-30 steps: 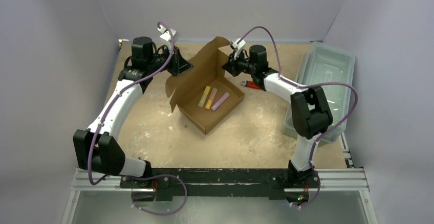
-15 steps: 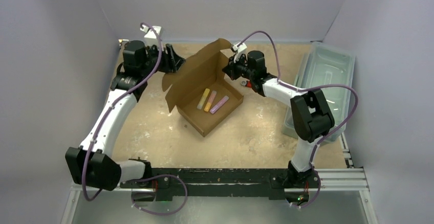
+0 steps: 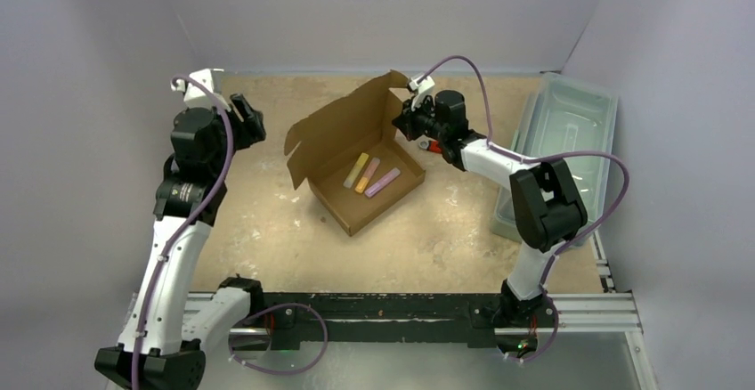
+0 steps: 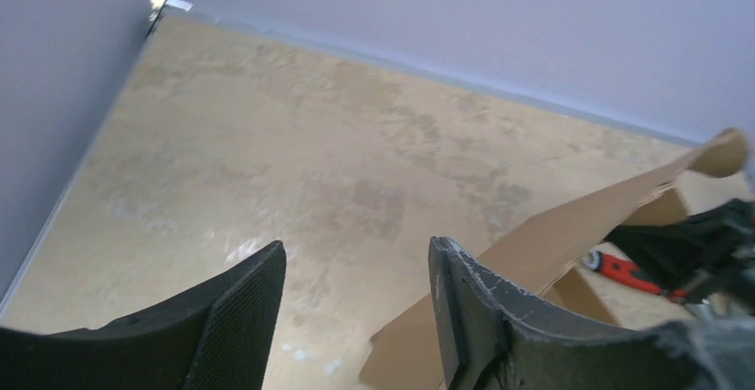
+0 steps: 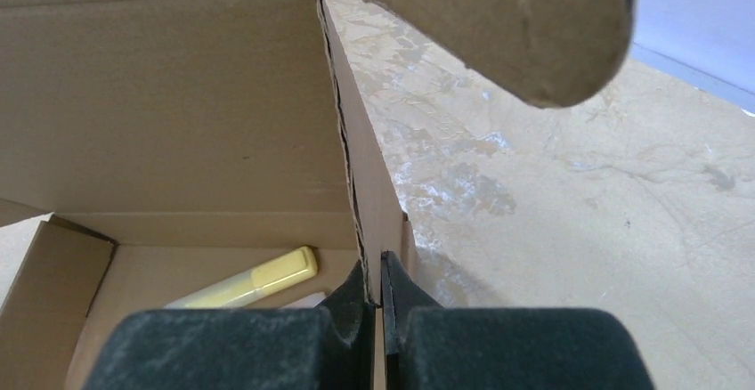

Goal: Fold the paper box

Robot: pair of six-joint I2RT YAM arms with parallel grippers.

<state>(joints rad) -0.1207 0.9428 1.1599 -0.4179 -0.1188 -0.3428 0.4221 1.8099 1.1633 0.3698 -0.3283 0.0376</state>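
Risk: the paper box [image 3: 361,163] could have skidded, or its thin wall buckled at the crease, since only one narrow pinch held it and its left side had no support.
Right gripper [image 5: 381,270]: clamped tight on the box's right wall edge.
Left gripper [image 4: 356,274]: jaws wide, empty, well apart from the box's left side.
Box: open, lid [image 3: 343,123] raised, markers [image 3: 369,174] inside, between both grippers.

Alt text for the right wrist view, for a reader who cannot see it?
The right end effector is shut on the upright side wall of the open paper box, pinching its thin edge. A yellow marker lies on the box floor, a rounded flap hangs overhead, and the tan table shows beyond the wall.
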